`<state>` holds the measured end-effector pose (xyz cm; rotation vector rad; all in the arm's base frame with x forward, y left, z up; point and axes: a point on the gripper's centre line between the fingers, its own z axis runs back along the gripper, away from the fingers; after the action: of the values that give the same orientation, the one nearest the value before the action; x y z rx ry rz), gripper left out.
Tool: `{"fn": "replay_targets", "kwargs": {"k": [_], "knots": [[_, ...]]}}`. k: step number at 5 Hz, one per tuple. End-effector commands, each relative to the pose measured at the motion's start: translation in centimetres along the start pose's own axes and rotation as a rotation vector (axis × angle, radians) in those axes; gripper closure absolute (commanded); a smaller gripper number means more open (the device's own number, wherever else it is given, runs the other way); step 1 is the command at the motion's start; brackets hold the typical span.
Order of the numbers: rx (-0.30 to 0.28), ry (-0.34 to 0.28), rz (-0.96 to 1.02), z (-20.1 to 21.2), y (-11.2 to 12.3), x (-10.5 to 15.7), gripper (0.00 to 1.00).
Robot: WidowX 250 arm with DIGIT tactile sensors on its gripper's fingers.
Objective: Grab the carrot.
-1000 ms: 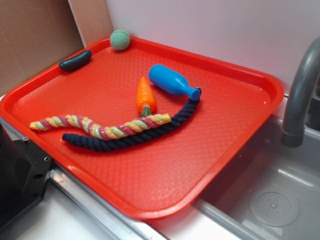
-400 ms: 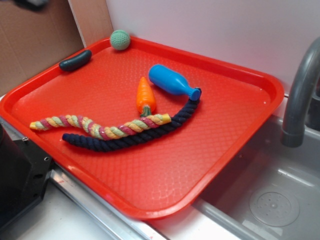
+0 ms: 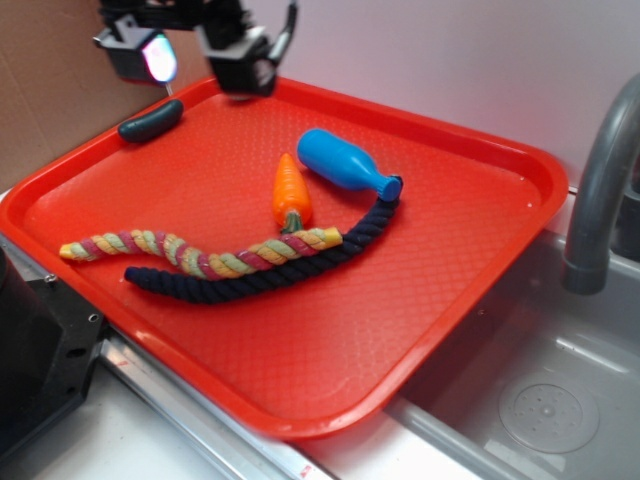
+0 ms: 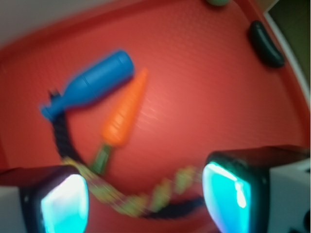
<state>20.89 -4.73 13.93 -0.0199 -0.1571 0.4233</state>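
Note:
The carrot [image 3: 289,193] is small, orange and tapered with a dark green stem end. It lies near the middle of the red tray [image 3: 480,260], just left of the blue bottle toy [image 3: 345,165]. It shows in the wrist view [image 4: 125,112] too, blurred. My gripper [image 3: 200,50] is high over the tray's far left corner, up and left of the carrot. Its two fingers stand wide apart with nothing between them [image 4: 150,204].
A multicoloured twisted rope [image 3: 200,255] and a dark navy rope [image 3: 260,275] lie in front of the carrot. A dark oblong toy [image 3: 150,120] lies at the tray's far left. A grey tap [image 3: 600,190] and a sink [image 3: 540,400] are at the right. Cardboard [image 3: 60,80] stands behind.
My gripper has come into the exterior view from the top left and now hangs over the tray's far corner, hiding the green ball. The toys have not moved.

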Motion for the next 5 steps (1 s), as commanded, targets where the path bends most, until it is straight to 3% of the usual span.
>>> {"fn": "replay_targets", "kwargs": {"k": [1, 2, 4, 5], "knots": [[-0.03, 0.068, 0.209, -4.2, -1.1, 2.7, 0.0], [-0.033, 0.103, 0.209, -5.8, -1.1, 2.7, 0.0], [0.013, 0.139, 0.19, -9.9, -0.5, 3.7, 0.0], [0.025, 0.156, 0.177, -10.8, -0.2, 3.8, 0.44]]}}
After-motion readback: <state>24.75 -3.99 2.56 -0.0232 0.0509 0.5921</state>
